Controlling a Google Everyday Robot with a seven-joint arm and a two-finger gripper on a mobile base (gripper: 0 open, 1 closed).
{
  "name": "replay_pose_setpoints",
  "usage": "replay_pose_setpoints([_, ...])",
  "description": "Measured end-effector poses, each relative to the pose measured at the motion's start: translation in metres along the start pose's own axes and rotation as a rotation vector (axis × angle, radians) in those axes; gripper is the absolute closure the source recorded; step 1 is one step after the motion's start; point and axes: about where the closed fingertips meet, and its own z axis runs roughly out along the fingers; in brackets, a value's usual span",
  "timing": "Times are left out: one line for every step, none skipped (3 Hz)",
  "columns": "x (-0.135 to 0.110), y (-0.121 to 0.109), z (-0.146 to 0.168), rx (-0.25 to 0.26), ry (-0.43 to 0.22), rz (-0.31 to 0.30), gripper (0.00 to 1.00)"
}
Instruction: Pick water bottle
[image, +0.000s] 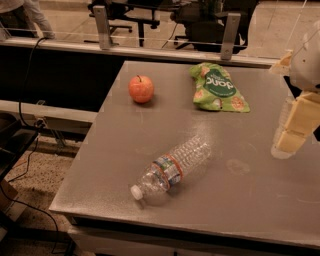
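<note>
Grey table (250, 200) bore the water bottle (172, 169) on its side, base pointing toward the gripper (288, 141) hovering to the bottle's right, its jaws fully open

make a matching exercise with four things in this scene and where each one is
1 water bottle
2 apple
3 green snack bag
4 gripper

a far left of the table
b right edge of view, above the table
c on its side near the front edge
d far side, right of the apple

pairs: 1-c, 2-a, 3-d, 4-b
</note>
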Motion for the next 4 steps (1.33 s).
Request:
replay_pose_setpoints([-0.001, 0.0, -0.001, 0.002, -0.002, -0.001, 0.0])
replay_pose_setpoints([-0.017, -0.002, 0.008, -0.044, -0.043, -0.047, 0.0])
replay_pose_setpoints([-0.044, 0.003, 0.022, -0.106, -0.094, -0.125, 0.0])
replay_pose_setpoints([-0.071, 0.014, 0.037, -0.165, -0.136, -0.206, 0.0])
